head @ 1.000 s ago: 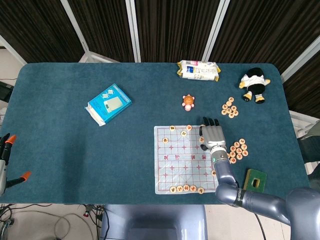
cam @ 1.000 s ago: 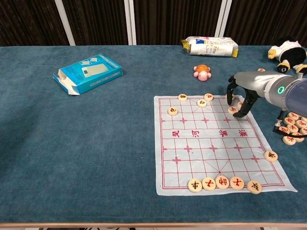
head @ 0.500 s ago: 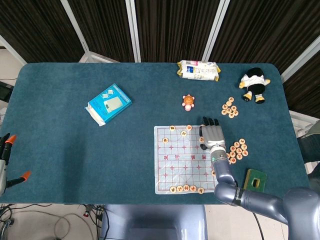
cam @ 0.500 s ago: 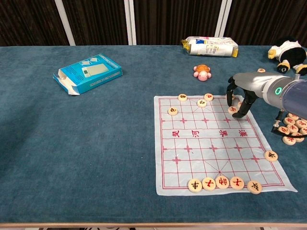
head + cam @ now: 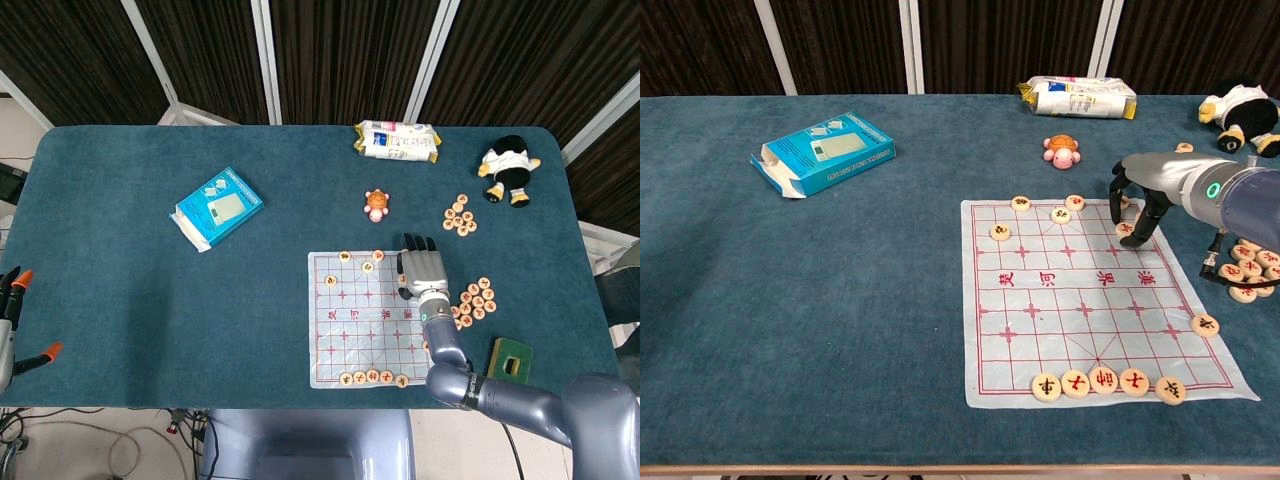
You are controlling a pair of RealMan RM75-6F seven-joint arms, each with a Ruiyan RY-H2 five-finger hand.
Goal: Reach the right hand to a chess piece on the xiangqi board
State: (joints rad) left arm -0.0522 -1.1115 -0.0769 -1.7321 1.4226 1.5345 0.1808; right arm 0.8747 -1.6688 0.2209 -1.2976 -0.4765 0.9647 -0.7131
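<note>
The xiangqi board [image 5: 352, 322] is a pale sheet with red lines, near the table's front edge, seen too in the chest view [image 5: 1080, 310]. A row of round wooden pieces [image 5: 1105, 381] lines its near edge, and a few more [image 5: 1021, 203] sit near its far edge. My right hand [image 5: 422, 268] hovers over the board's far right corner. In the chest view the right hand [image 5: 1137, 192] arches downward, its fingers apart, their tips around one chess piece [image 5: 1126, 229]. Whether they touch it I cannot tell. My left hand is at the left edge of the head view.
Loose pieces lie in two heaps right of the board [image 5: 475, 298] [image 5: 460, 214]. A turtle toy [image 5: 376, 205] sits just beyond the board. Further off are a blue box [image 5: 217, 208], a snack packet [image 5: 397, 140] and a plush figure [image 5: 508, 168]; a green pad [image 5: 510, 360] lies near the front edge, right of the board.
My right hand has crept slightly left and further from me over the board's far right corner. The pieces have not moved.
</note>
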